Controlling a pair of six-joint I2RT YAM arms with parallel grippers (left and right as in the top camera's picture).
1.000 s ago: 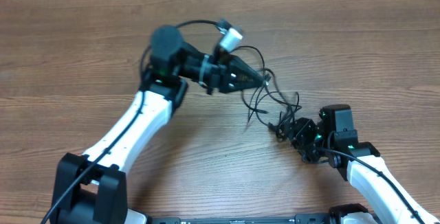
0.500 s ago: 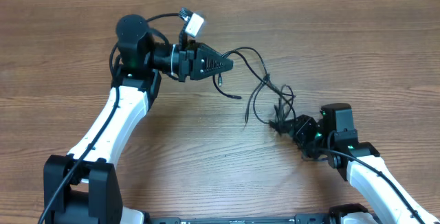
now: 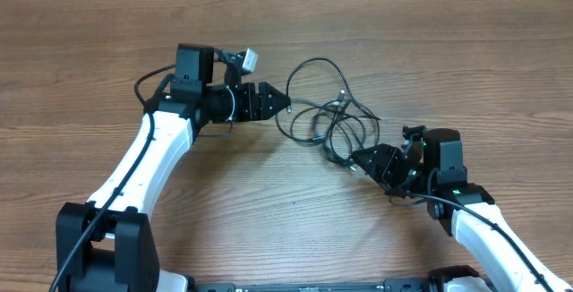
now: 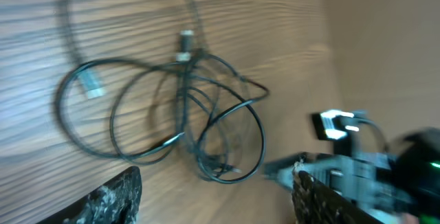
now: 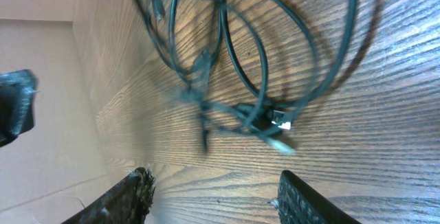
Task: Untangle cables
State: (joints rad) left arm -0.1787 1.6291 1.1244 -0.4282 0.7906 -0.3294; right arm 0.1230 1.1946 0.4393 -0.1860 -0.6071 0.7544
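At the bottom edge of the overhead view stand the two bases. The white right arm point(image 3: 488, 229) comes up from the lower right corner. Its right gripper point(image 3: 360, 158) sits right of the centre of the frame and points to the upper left. In the right wrist view the right gripper point(image 5: 214, 180) has its two fingers point(image 5: 137, 191) wide apart at the bottom edge, with only bare wood between them, so it is open and holds nothing.

Just beyond this tip lie the cables point(image 3: 331, 117), thin black cords in several overlapping loops on the wooden table point(image 3: 466, 59), a little right of the centre of the overhead frame. The lowest loop ends just beside the right tip; I cannot tell if it touches. In the right wrist view the cables point(image 5: 240, 107) cross one another in the middle of the frame, and a small plug point(image 5: 278, 122) shows at centre right. In the left wrist view the cables point(image 4: 185, 110) fill the left and centre, with a silvery plug point(image 4: 184, 40) above.

Farther up, in the upper left part of the overhead frame, the left gripper point(image 3: 282, 104) points right, its tip just beside the left loop. The left gripper point(image 4: 216, 183) also shows fingers point(image 4: 113, 198) well apart and empty, so it is open. The left arm point(image 3: 152, 158) goes down to the lower left corner.
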